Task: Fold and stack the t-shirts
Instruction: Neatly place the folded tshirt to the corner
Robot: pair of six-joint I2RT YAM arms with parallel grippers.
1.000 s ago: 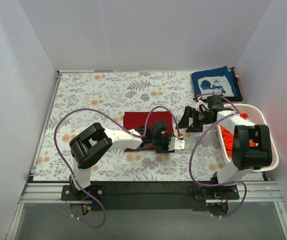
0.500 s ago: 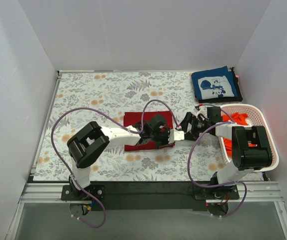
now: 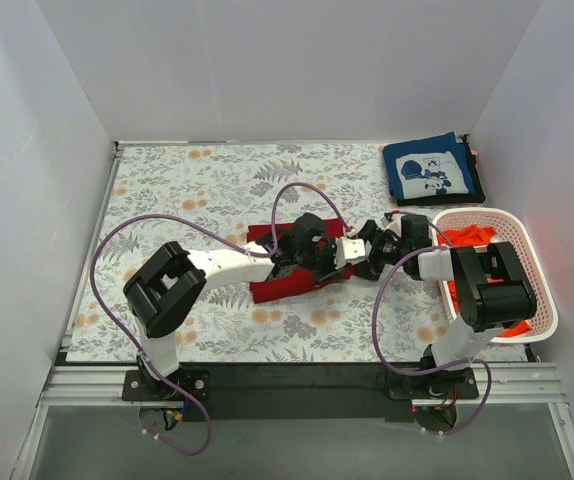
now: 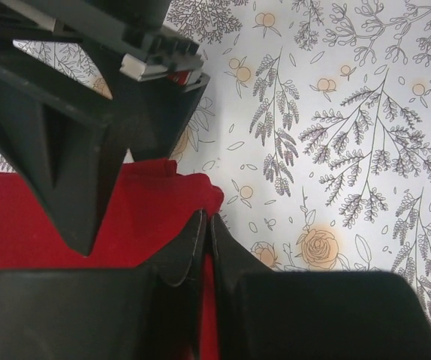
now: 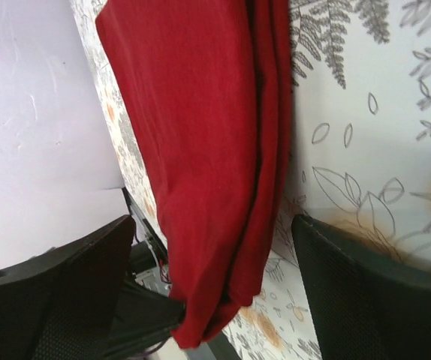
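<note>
- left gripper (image 4: pixel 206 223)? clamped on the dark red shirt's (image 4: pixel 20 217) edge, mid-table. both wrist views show the pinch.
- right gripper (image 5: pixel 212 296)?
- fingers spread wide, red cloth showing between them. from above: navy shirt (image 3: pixel 429 170) at one o'clock, orange-red shirt (image 3: pixel 464 237) in the basket (image 3: pixel 477 212) at three.
</note>
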